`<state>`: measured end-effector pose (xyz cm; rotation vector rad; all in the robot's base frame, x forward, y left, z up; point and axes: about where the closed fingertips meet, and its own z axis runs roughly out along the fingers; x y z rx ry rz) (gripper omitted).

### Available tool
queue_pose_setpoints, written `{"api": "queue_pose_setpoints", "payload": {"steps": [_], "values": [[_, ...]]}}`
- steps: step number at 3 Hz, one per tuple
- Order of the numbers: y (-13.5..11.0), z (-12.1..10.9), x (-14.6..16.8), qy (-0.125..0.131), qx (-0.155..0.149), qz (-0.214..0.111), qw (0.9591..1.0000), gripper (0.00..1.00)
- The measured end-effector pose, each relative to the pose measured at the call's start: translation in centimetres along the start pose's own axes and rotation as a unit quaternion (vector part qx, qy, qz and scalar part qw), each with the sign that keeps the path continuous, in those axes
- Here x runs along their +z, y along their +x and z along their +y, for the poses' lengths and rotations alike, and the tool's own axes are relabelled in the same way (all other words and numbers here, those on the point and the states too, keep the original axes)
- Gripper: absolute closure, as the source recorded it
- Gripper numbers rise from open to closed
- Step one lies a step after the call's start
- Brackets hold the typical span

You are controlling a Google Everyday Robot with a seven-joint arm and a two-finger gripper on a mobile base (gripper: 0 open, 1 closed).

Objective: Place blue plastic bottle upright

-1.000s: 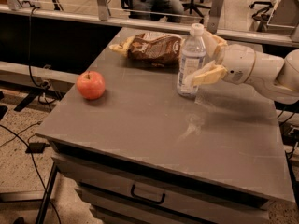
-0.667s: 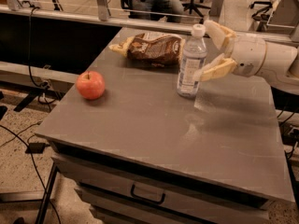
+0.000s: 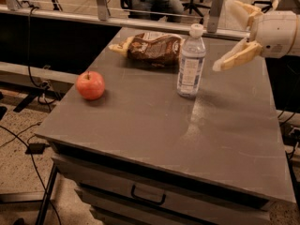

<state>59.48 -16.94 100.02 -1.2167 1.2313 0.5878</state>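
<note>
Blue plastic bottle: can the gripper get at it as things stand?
Likely yes. The gripper hangs open just right of the upright blue plastic bottle, with nothing between them. The snack bag lies behind it, and the apple sits far left.

ok so the gripper [image 3: 224,35] backed off from the blue plastic bottle [image 3: 191,64], up and to the right, fingers spread wide, bottle now standing free on its own
</note>
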Motion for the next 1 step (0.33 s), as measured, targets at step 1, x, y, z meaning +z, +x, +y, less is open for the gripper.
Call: {"api": "queue_pose_setpoints", "payload": {"steps": [1], "values": [[0.0,0.0,0.0,0.0,0.0,0.0,1.0,0.0]]}}
